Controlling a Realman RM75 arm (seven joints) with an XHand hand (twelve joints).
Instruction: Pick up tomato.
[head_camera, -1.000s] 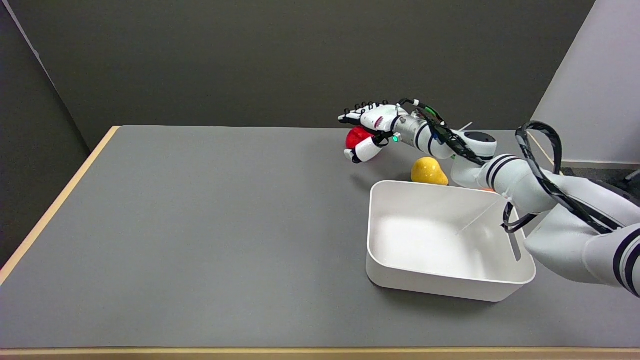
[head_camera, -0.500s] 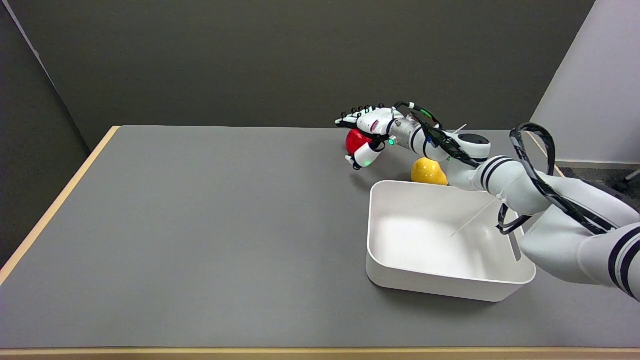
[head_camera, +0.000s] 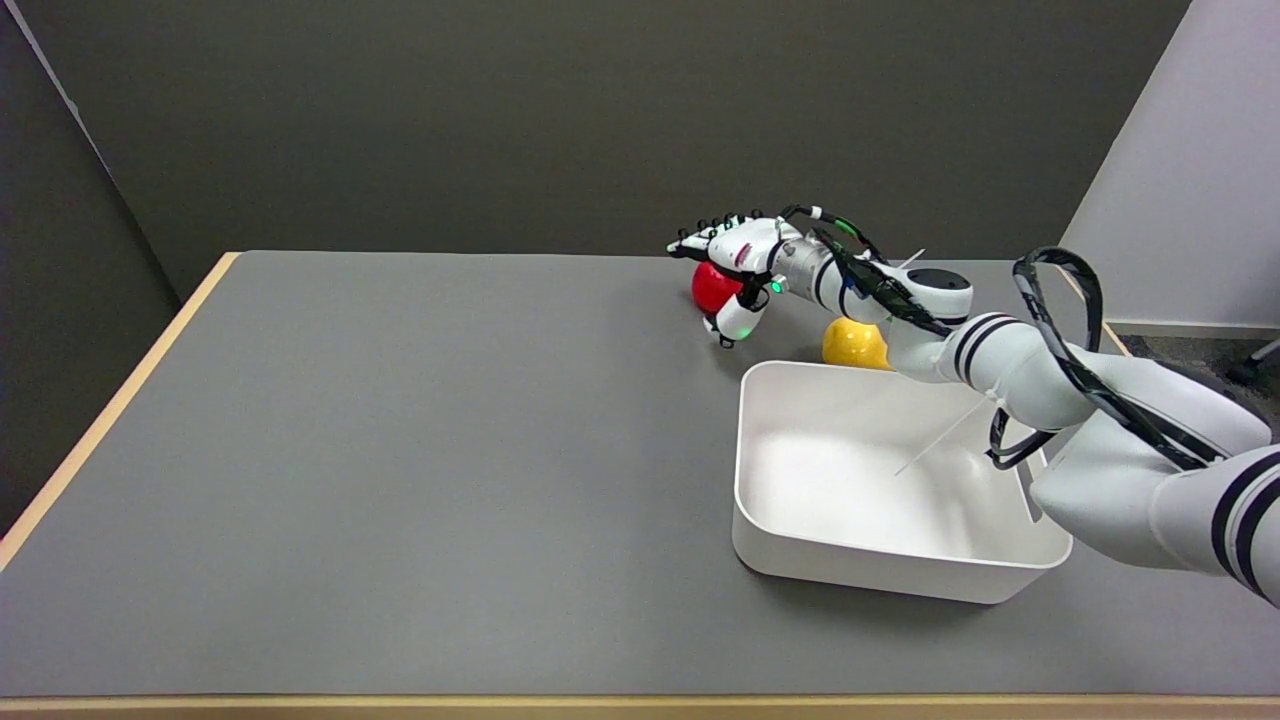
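Tomato (head_camera: 712, 286) on table (head_camera: 400, 450) near the far edge, under right hand (head_camera: 738, 262), fingers (head_camera: 700, 233) over its top, thumb below on the near side. Pear (head_camera: 853, 343) right of tomato, just behind bin (head_camera: 890, 480). Bin on table, nearer than both fruits.

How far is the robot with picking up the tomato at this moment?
Done: the right robot hand has reached the tomato and arches over it. In hand: fingers bracket it, no closed grip visible. Left: grasp and lift; the tomato appears to sit on the table.
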